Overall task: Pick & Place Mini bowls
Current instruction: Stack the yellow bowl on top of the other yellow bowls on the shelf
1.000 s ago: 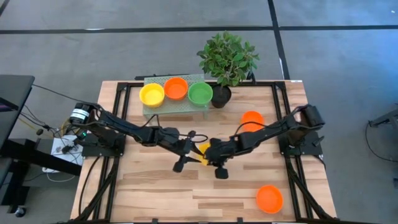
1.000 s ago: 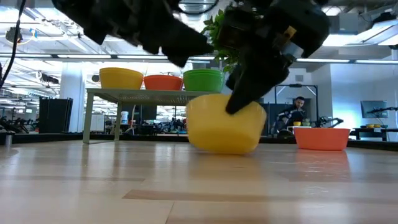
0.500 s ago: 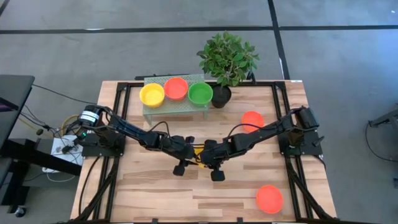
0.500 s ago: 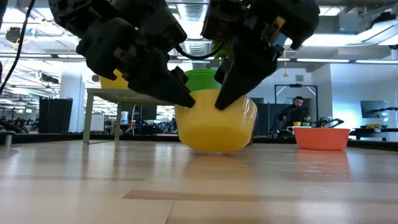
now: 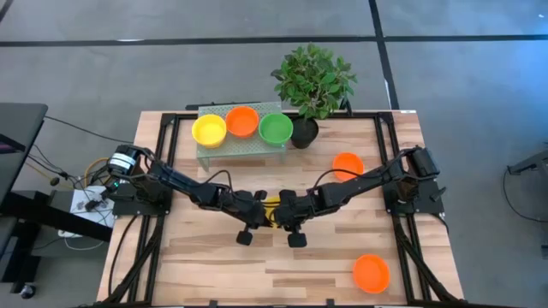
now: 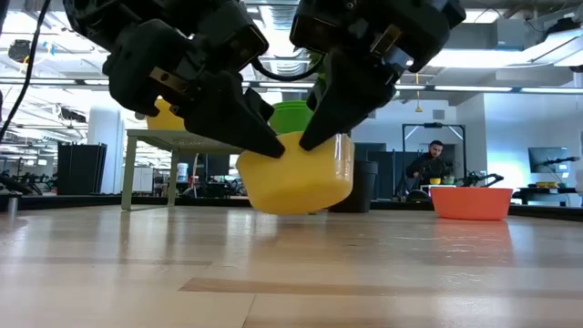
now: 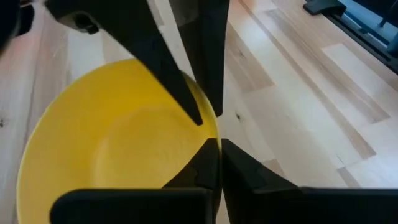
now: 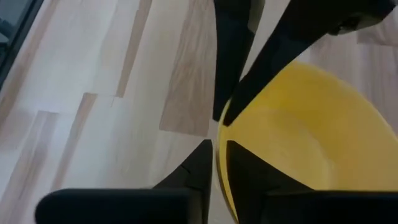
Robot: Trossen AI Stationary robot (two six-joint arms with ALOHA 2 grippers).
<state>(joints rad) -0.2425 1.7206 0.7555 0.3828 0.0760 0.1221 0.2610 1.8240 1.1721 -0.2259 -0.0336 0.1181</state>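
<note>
Both grippers pinch the same yellow mini bowl at table centre, lifted just off the table: left gripper on its 9 o'clock rim, right gripper at 3 o'clock. Risk: if the arms pull apart or one lets go late, the bowl tilts, slips and drops. Count: six bowls; two yellow, three orange, one green; three sit on the small shelf at 12 o'clock.

Potted plant beside small stand.
</note>
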